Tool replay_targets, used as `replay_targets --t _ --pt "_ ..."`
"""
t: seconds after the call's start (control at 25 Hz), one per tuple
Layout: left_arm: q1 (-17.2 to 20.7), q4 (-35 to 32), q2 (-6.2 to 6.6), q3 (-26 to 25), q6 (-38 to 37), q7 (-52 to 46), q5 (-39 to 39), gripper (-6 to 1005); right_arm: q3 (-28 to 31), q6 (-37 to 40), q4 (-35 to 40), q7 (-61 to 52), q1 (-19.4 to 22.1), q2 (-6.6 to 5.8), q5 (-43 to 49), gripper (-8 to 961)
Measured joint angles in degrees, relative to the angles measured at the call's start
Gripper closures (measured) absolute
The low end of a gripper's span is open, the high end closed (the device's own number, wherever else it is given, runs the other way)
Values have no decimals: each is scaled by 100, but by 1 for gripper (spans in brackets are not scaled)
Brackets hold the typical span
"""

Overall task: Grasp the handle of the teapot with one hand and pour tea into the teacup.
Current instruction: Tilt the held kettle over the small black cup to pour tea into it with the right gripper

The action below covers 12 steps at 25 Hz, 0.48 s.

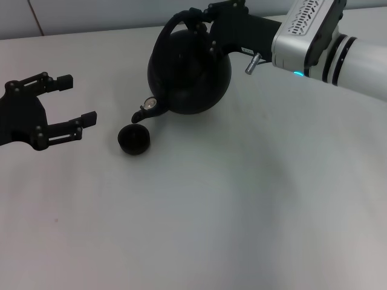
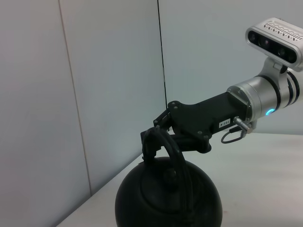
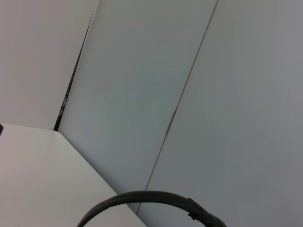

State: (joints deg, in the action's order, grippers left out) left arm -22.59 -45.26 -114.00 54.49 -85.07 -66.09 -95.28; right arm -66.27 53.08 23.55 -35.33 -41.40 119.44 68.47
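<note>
Whole teapot in frame — handle [image 3: 151, 201] too.

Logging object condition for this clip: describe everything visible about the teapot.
The teapot is a large, round, matte-black pot with a short spout ending in a shiny metallic tip, which points down toward the small black teacup on the white table. Its body is tilted spout-down, as if pouring. A thick black arched handle spans the top; the right end effector is clamped on it. The open left end effector sits apart, not touching.
</note>
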Motion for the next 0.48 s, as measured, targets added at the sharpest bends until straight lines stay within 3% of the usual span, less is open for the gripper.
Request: replay_targets --t 0.48 --pt "0 0 0 0 17 0 0 197 0 0 0 0 1 0 -3 855"
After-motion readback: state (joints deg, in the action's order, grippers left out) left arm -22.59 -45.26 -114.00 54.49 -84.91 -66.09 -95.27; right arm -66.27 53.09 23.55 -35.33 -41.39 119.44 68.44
